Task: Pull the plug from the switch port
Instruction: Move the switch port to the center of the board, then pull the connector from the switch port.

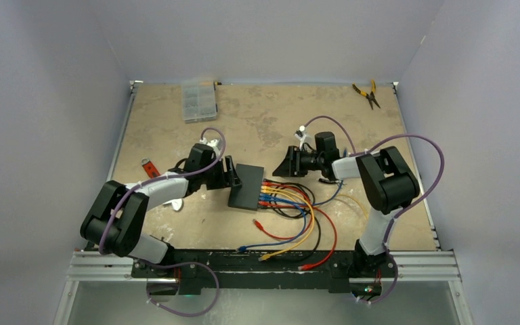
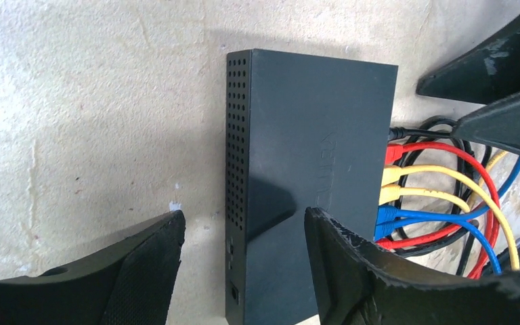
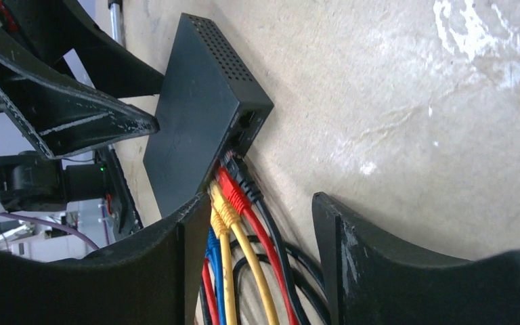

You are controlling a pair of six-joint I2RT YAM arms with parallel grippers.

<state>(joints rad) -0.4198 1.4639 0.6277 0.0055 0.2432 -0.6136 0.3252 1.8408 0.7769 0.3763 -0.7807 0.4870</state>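
The switch [image 1: 246, 187] is a flat black box lying mid-table. Black, red, yellow and blue plugs [image 1: 265, 193] sit in the row of ports on its right edge. My left gripper [image 1: 233, 178] is open at the switch's left side. In the left wrist view the gripper [image 2: 244, 227] straddles the vented edge of the switch [image 2: 311, 149], one finger [image 2: 352, 271] over its top. My right gripper [image 1: 282, 165] is open just above the plugs. In the right wrist view the gripper [image 3: 254, 210] is open around the cables, close behind the red plug [image 3: 233, 193] and the switch [image 3: 196, 128].
A clear compartment box [image 1: 198, 101] stands at the back left and pliers [image 1: 367, 93] lie at the back right. A small red tool [image 1: 150, 168] lies just behind the left arm. Loose cable loops and free ends [image 1: 298, 233] spread toward the front edge.
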